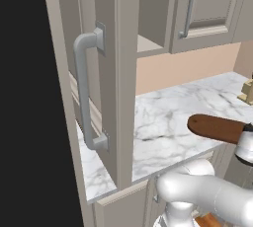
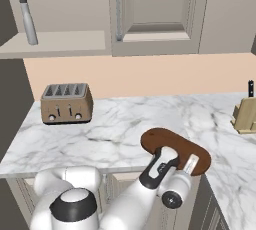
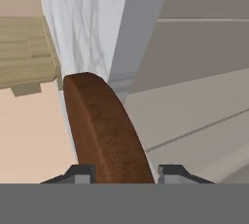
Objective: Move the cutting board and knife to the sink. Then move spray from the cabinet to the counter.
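Cutting board (image 2: 172, 148): overhanging near counter (image 2: 100, 129) edge, pinched at its end by gripper (image 3: 124, 172). To be lifted level, grip kept firm.

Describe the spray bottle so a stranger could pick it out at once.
Start at the wall cabinet above the marble counter, and find its open shelf over the toaster. The spray bottle stands upright there: slim, grey, pale trigger head.
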